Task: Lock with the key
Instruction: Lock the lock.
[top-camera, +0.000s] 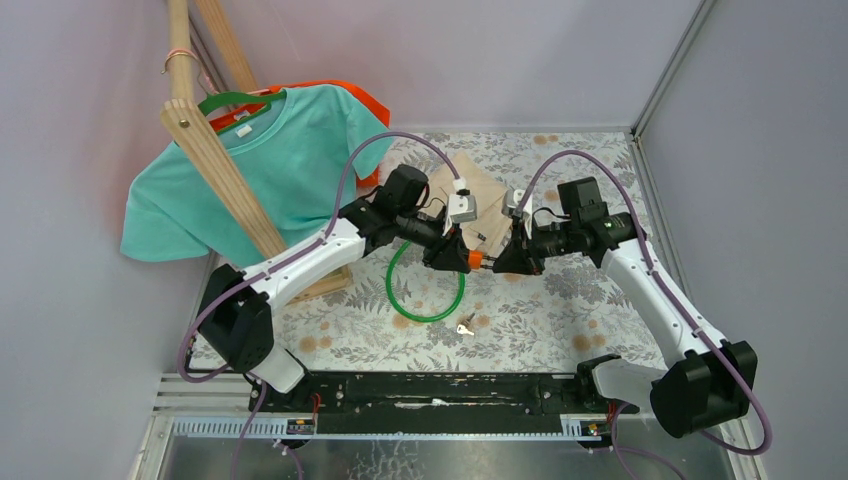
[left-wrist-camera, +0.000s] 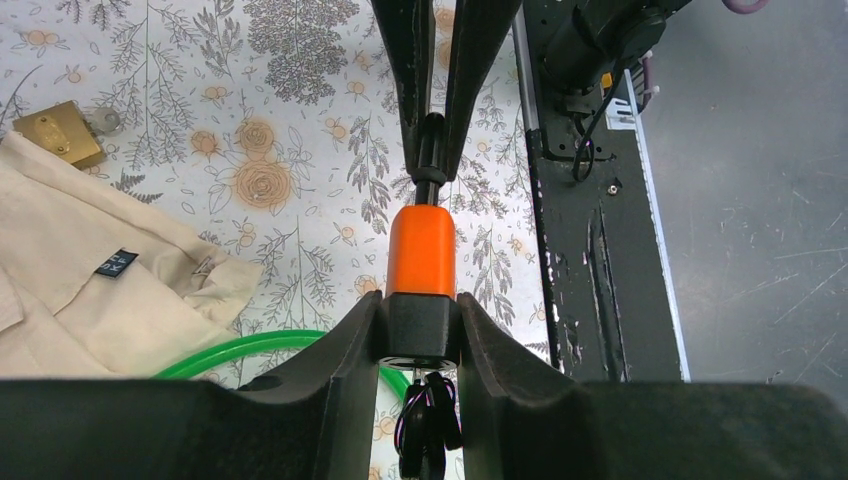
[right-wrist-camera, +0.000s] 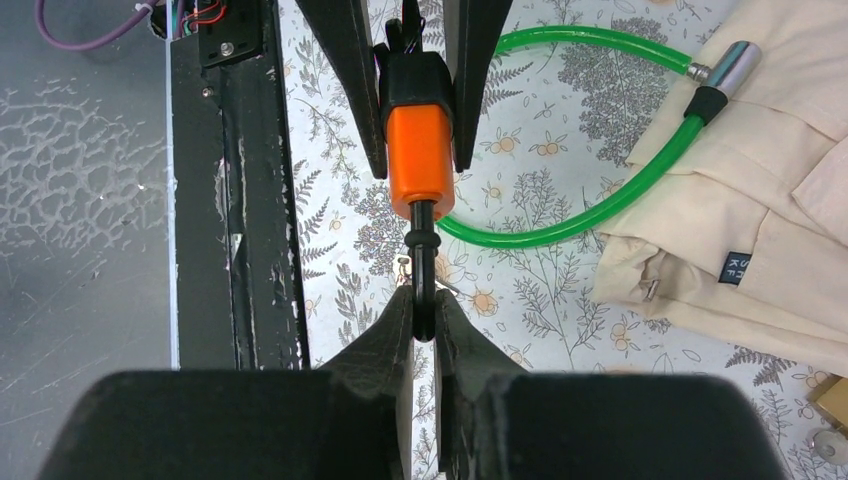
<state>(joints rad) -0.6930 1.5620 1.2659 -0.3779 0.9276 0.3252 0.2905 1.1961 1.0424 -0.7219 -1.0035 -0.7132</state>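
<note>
Two-handed hold above the floral surface (top-camera: 540, 320): left end effector (left-wrist-camera: 420, 305) clamped on orange lock (left-wrist-camera: 422, 262); right end effector (right-wrist-camera: 423, 298) pinched tight on the lock's black shackle

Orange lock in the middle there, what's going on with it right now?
Both arms are on it, held well above the table. The left tool grips the orange-and-black lock by its black end, and the right tool is pinched on the black shackle sticking out of the orange end. The green cable lies looped on the table.
</note>
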